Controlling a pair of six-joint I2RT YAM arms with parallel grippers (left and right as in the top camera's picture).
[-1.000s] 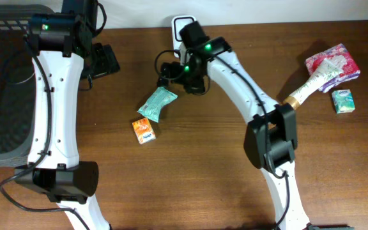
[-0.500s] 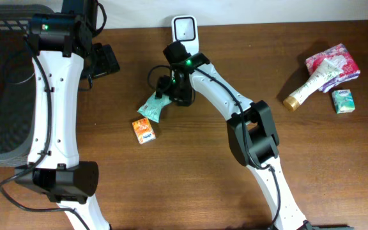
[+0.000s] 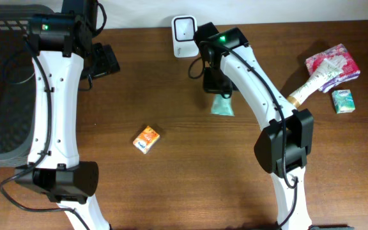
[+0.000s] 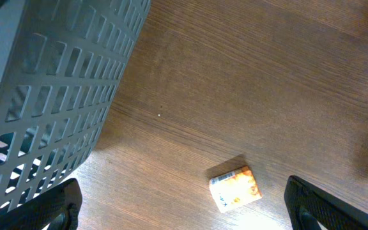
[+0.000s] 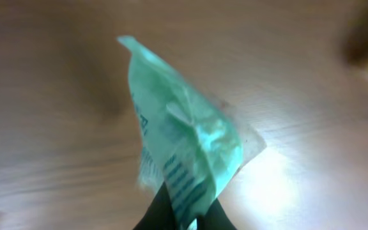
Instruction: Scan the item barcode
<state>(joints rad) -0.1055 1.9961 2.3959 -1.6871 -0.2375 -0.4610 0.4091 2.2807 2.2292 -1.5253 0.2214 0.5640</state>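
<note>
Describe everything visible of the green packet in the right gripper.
The green packet is a small, soft, crinkled pouch, mint green and glossy like plastic film, with darker green stripes near one end and a paler sealed edge. The right gripper is shut on it, its fingers pinching one end so the rest sticks out beyond them over the wooden table. Overhead, it shows in front of and slightly right of the white scanner. The wrist view is blurred; no barcode is legible.

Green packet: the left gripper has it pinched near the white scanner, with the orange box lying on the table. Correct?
No: the right gripper pinches the green packet, as the right wrist view shows; the left gripper is open and empty. The rest stands.
</note>
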